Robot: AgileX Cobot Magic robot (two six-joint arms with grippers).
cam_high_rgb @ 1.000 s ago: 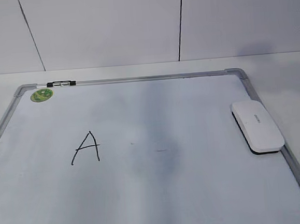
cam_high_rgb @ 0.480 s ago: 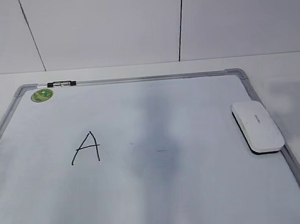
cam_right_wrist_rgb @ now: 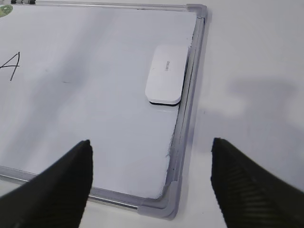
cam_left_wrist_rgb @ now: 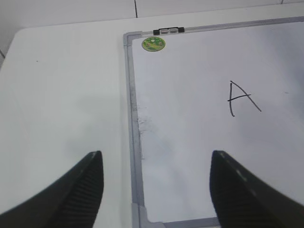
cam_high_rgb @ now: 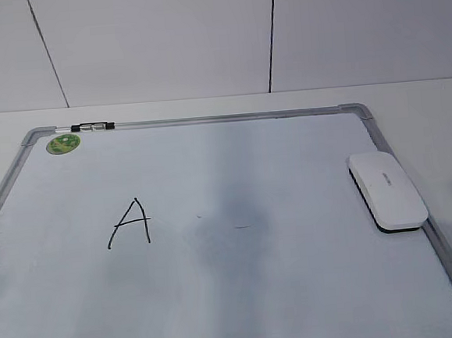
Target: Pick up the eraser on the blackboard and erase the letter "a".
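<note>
board [cam_high_rgb: 244,293]: near edge and lower corners cut off by the exterior view's frame
eraser [cam_high_rgb: 387,188] lettering: too small to read
sticker [cam_high_rgb: 63,143]: print blurred
left gripper [cam_left_wrist_rgb: 156,190]: only fingertips in frame
right gripper [cam_right_wrist_rgb: 149,183]: likewise

We see a white eraser [cam_high_rgb: 387,189], white board [cam_high_rgb: 298,288] framed grey, green sticker [cam_high_rgb: 63,143], black "A" [cam_high_rgb: 129,222].

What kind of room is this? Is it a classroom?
Probably a robot test bench, not a classroom: a whiteboard lies flat on a plain white table, an eraser on it, bare wall panels behind.
</note>
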